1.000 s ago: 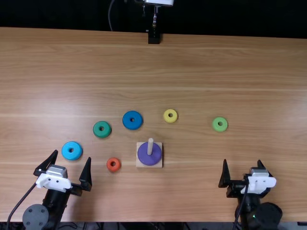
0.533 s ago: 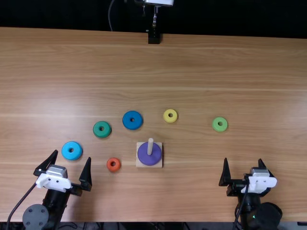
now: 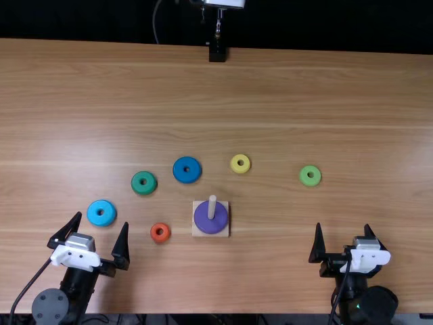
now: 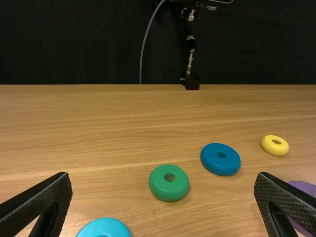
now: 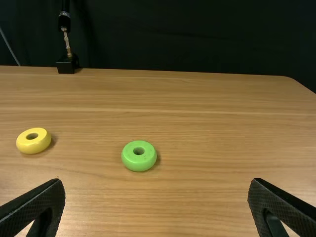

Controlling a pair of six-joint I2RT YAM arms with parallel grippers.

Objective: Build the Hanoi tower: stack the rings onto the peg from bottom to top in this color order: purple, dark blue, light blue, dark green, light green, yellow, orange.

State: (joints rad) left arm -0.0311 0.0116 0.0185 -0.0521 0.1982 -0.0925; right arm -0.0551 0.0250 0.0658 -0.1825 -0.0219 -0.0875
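The purple ring (image 3: pixel 203 220) lies around the peg (image 3: pixel 212 206) on its square base. Loose on the table are the dark blue ring (image 3: pixel 195 168), light blue ring (image 3: pixel 101 221), dark green ring (image 3: pixel 137 188), light green ring (image 3: pixel 310 183), yellow ring (image 3: pixel 240 170) and orange ring (image 3: pixel 160 240). My left gripper (image 3: pixel 100 227), open, stands just in front of the light blue ring; its fingers are spread in the left wrist view (image 4: pixel 163 202). Well in front of the light green ring, my right gripper (image 3: pixel 343 237) is open with nothing between its fingers, as in the right wrist view (image 5: pixel 155 206).
At the table's far edge stands a black mount (image 3: pixel 217 53) with a thin rod. A cable runs beside the left arm. The wooden table (image 3: pixel 270 95) extends behind the rings.
The right gripper's fingers are spread just as wide as a second ago. The left arm, the rings and the peg have stayed where they were.
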